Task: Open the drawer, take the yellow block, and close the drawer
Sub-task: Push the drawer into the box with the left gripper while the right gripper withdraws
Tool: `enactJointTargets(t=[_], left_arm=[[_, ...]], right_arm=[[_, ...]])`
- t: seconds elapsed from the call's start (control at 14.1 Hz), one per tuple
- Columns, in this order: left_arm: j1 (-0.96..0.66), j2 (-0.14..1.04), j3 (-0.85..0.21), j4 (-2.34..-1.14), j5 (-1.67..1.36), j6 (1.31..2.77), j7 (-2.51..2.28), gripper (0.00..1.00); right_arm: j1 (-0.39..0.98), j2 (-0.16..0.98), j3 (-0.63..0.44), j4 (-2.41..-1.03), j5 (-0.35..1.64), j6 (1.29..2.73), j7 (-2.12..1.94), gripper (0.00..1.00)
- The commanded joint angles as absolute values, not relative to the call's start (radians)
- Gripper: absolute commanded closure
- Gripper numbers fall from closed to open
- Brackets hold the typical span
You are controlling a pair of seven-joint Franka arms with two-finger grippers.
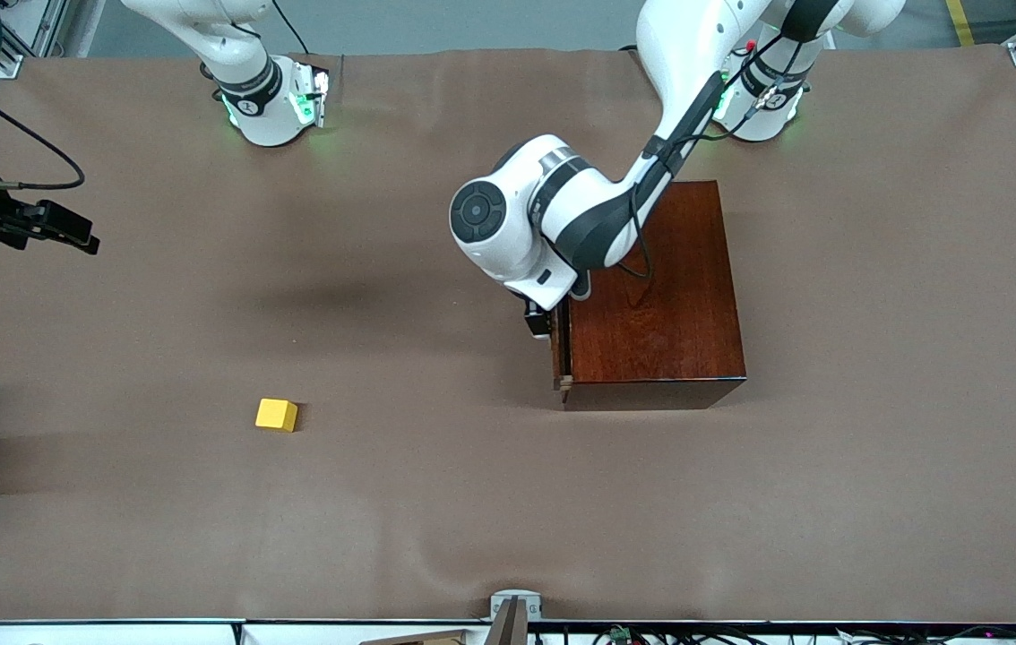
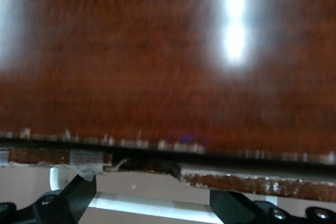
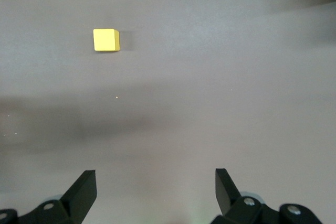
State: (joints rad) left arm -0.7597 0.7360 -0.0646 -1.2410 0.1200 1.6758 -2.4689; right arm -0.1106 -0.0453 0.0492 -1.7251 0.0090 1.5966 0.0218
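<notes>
The glossy mahogany box [image 1: 660, 287] stands toward the left arm's end of the table. Its drawer [image 1: 561, 349] faces the right arm's end and sits almost flush with the box, a thin gap showing. My left gripper [image 1: 540, 322] hangs open right at the drawer front. In the left wrist view I see the box top [image 2: 168, 66], the drawer's chipped top edge [image 2: 252, 183] and the white handle [image 2: 152, 206], with my left gripper [image 2: 152, 187] spread along the bar. The yellow block [image 1: 277, 415] [image 3: 106, 40] lies on the table. My right gripper [image 1: 69, 235] [image 3: 156, 179] waits open and empty, high over the right arm's end.
Brown paper covers the table [image 1: 436, 502]. A metal bracket [image 1: 512, 609] sits at the table edge nearest the front camera. The right arm's base [image 1: 271, 98] and the left arm's base [image 1: 768, 103] stand along the table edge farthest from it.
</notes>
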Motion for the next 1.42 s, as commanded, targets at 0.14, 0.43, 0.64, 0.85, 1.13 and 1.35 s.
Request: enactJointTargets(t=[0.14, 0.43, 0.64, 0.85, 1.13, 1.35], left_arm=[[-0.756, 0.7, -0.005, -1.278, 0.169, 1.62, -2.461, 0.0], [-0.77, 0.692, -0.008, -1.27, 0.164, 1.617, -2.465, 0.0], [-0.79, 0.672, -0.021, -1.256, 0.156, 1.62, -2.465, 0.0], [-0.789, 0.655, -0.017, -1.209, 0.156, 1.631, -2.451, 0.0], [-0.715, 0.604, -0.015, -1.21, 0.152, 1.632, -2.3, 0.0], [-0.599, 0.568, -0.015, -1.219, 0.149, 1.655, -2.165, 0.0]], right_arm=[[-0.135, -0.055, 0.06, -1.723, 0.008, 1.605, 0.005, 0.0], [-0.135, -0.061, 0.061, -1.723, 0.009, 1.609, 0.011, 0.0], [-0.135, -0.06, 0.06, -1.721, 0.009, 1.62, 0.011, 0.0], [-0.133, -0.058, 0.061, -1.721, 0.008, 1.618, 0.011, 0.0], [-0.133, -0.058, 0.061, -1.72, 0.008, 1.617, 0.011, 0.0], [-0.133, -0.06, 0.061, -1.718, 0.008, 1.612, 0.011, 0.0]])
